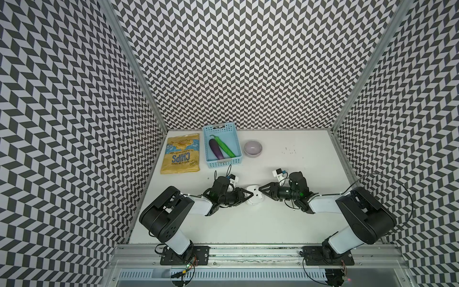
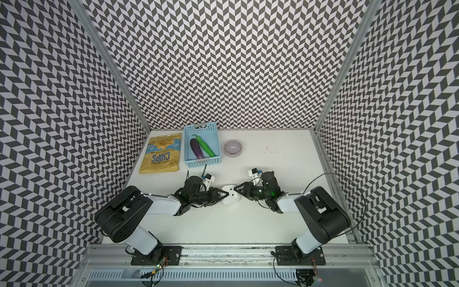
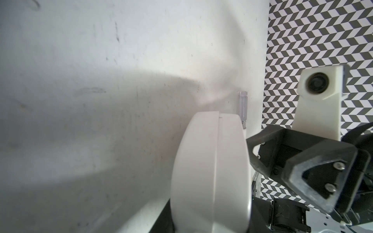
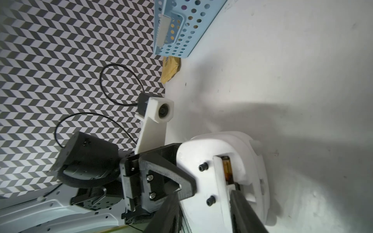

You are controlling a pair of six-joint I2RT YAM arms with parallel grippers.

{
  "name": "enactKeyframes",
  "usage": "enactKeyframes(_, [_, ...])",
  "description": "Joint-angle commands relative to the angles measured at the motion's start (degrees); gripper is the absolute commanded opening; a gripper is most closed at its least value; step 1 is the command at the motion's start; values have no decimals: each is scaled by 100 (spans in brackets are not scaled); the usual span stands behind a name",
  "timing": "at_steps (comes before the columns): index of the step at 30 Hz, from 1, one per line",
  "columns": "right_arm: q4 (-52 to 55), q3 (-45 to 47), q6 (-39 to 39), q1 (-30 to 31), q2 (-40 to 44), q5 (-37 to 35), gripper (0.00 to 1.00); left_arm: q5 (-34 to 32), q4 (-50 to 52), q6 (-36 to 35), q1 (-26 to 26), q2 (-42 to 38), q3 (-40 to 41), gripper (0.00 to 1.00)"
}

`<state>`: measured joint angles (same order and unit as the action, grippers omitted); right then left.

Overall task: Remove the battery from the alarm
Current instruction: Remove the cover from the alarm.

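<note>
- The step in hand is prying the battery out; it is not yet out.
- The alarm [image 1: 254,198] is mid-table between the two arms, with its back turned up and toward the right arm.
- The left gripper [image 1: 248,195] is clamped narrowly on the alarm's edge, steadying it.
- The battery [image 4: 227,169] sits in the recessed slot in the back, with only a gold-amber sliver showing.
- The right gripper [image 1: 260,192] has its jaws partly apart and holds nothing. One of its fingers [image 4: 240,205] reaches the slot's end, just beside the battery.
- The next move likely calls for that fingertip to lever the battery's end up and then pinch it.
</note>
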<state>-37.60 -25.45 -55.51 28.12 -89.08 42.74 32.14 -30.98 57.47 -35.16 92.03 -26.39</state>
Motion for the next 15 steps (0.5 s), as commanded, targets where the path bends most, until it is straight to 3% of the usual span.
enactKeyframes(1, [-452,-133,81,26,289,679,46,-155,293,-157,-66,43,-98,0])
enactKeyframes(5, [1016,-308,1057,-220,553,171,47,-171,382,-205,-54,26,-120,6])
enactKeyframes(8, [2653,-725,2209,-272,848,-899,49,-264,616,-340,-46,-26,-188,10])
enactKeyframes(11, [3180,-896,2685,-272,965,-1340,49,-264,693,-414,-39,-46,-212,12])
enactKeyframes(15, [3353,-953,2899,-273,919,-1453,54,-216,690,-483,30,-57,-181,41])
